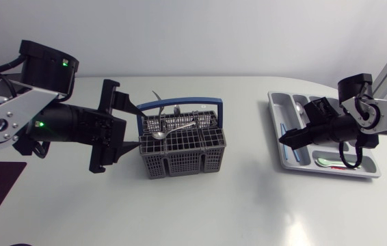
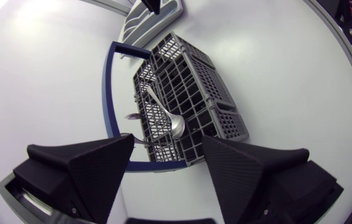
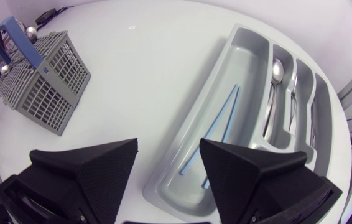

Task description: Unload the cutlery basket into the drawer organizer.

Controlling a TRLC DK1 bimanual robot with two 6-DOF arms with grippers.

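Left end effector (image 1: 137, 125): at the left end of the cutlery basket (image 1: 180, 156), fingers spread wide, nothing pinched. Fingertips flanking that end of the basket; contact with its wall not determinable from either view.

Cutlery basket: grey mesh, upright on the white bench (image 1: 200, 212), left of centre, with a blue handle (image 1: 180, 104) raised along its far side. Holds a round-bowled spoon (image 1: 159, 135) lying across the upper compartments, bowl toward the left end effector. Further metal pieces beside it, apparently forks or spoon handles.

Drawer organizer (image 1: 275, 102): grey tray on the bench at right, well apart from the basket. Contains two thin blue sticks (image 3: 222, 124) in the widest compartment and a stored spoon (image 3: 277, 71) in the next. More metal cutlery in the narrower slots beyond.

Right end effector (image 3: 168, 149): above the organizer's basket-side edge, over the widest compartment. Fingers spread apart, gripping nothing.
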